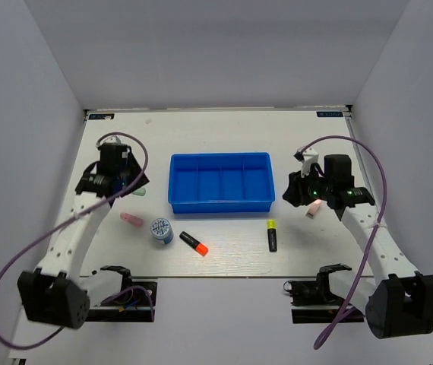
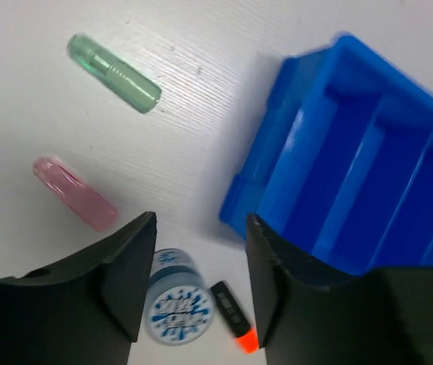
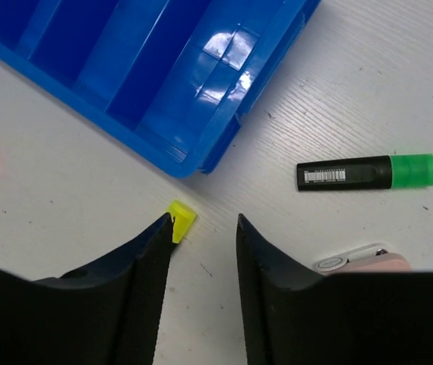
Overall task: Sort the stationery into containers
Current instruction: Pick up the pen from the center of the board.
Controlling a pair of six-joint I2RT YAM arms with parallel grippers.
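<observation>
The left gripper (image 2: 200, 220) is held half open, empty. Two tubes (image 2: 74, 193) and one disc (image 2: 177, 302) are laid left of the tray (image 1: 221, 205), its length left-right. Three markers are counted: orange (image 1: 194, 242) diagonal, cap near-right; yellow (image 1: 272, 235), cap far; green (image 3: 366, 172) beside the right gripper (image 3: 203, 219), likewise half open, empty.

A white wood-grain table (image 1: 224, 129) is boxed in by plain pale walls (image 1: 224, 53) along its far edge and both sides. A small blue sticker (image 1: 101, 116) marks its far left corner, and a second blue sticker (image 1: 332, 114) its far right corner.
</observation>
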